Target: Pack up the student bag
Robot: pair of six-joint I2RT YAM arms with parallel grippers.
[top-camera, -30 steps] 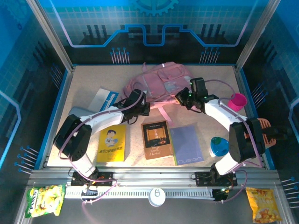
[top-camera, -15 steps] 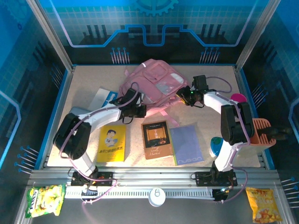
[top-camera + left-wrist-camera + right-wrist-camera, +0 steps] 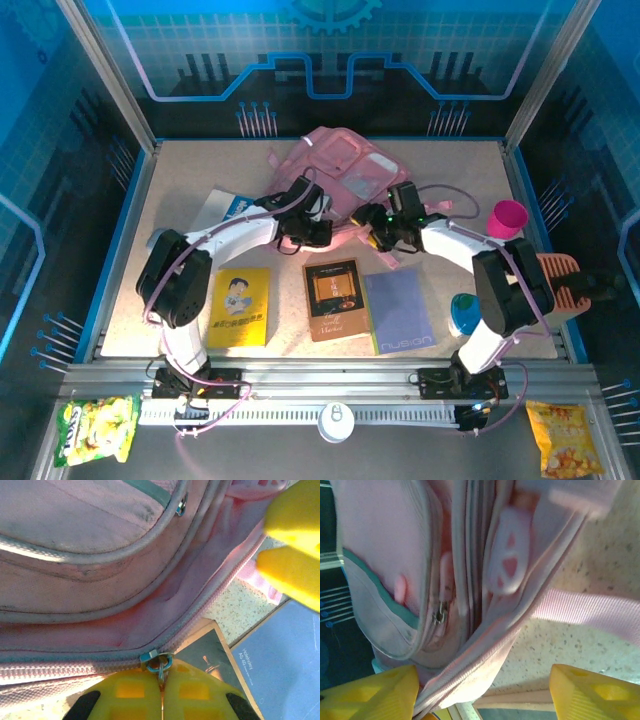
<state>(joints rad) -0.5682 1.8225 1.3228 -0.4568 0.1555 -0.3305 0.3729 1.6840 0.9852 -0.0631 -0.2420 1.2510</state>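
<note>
This was a robot test cell in a lab, not a lived-in room. Aluminium posts framed an enclosure walled with blue printed panels bearing a gear and circuit lines. Inside, a speckled beige surface with a blue rim carried staged school props: the student bag near the far edge, and a yellow book, a brown book and a grey-blue notebook toward the near edge. The white left arm and right arm stood bolted to a metal rail along the near edge.
</note>
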